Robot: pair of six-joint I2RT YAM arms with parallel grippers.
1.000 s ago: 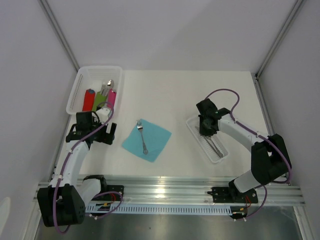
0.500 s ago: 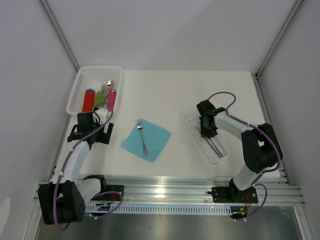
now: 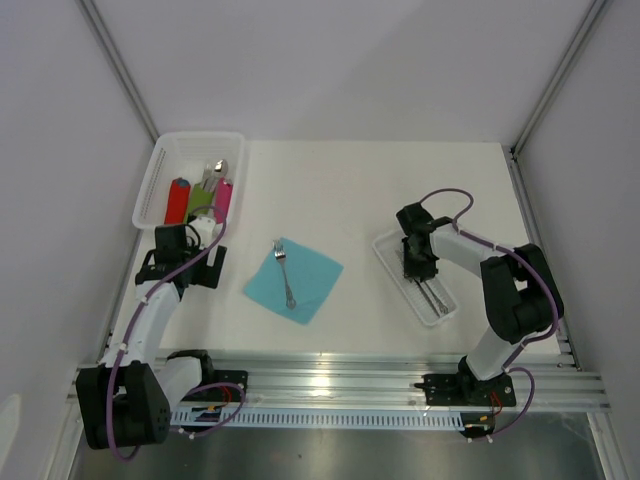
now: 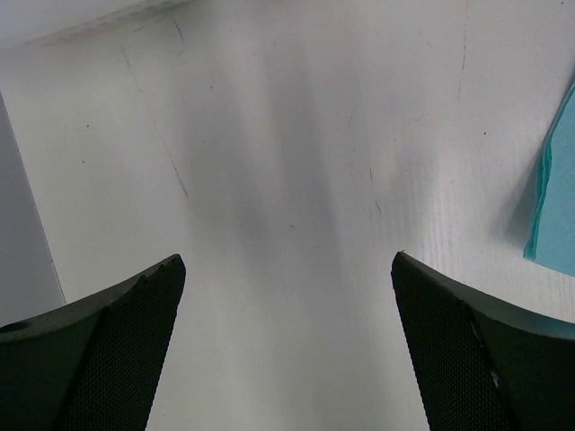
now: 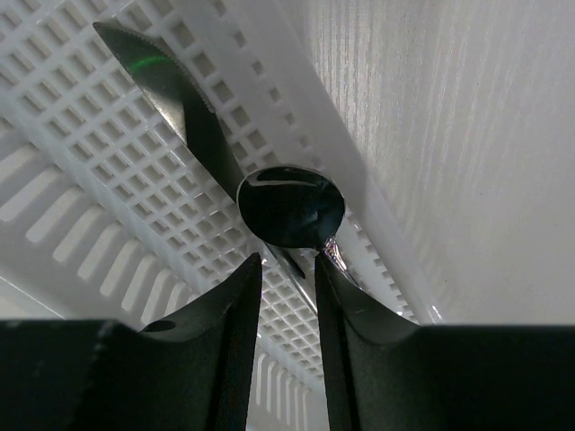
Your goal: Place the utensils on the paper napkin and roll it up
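The teal paper napkin (image 3: pixel 310 284) lies flat at the table's middle left, and its edge shows in the left wrist view (image 4: pixel 559 197). One fork (image 3: pixel 286 275) rests on it. More utensils lie in a small white tray (image 3: pixel 392 262): a spoon (image 5: pixel 290 206) and a knife (image 5: pixel 171 90). My right gripper (image 3: pixel 417 268) is down in that tray, its jaws (image 5: pixel 287 260) slightly parted on either side of the knife's handle, beside the spoon's bowl. My left gripper (image 3: pixel 187 270) hangs wide open (image 4: pixel 287 265) over bare table left of the napkin, holding nothing.
A white basket (image 3: pixel 160 175) at the back left holds red (image 3: pixel 177 200), green (image 3: pixel 203 205) and pink (image 3: pixel 222 195) rolled napkins with cutlery tips. The tray's slotted rim (image 5: pixel 296 99) runs close beside my right fingers. Grey walls close in on both sides.
My right gripper's jaws have widened around the knife handle and its arm has folded in closer over the tray. The left arm shifted slightly, then held still.
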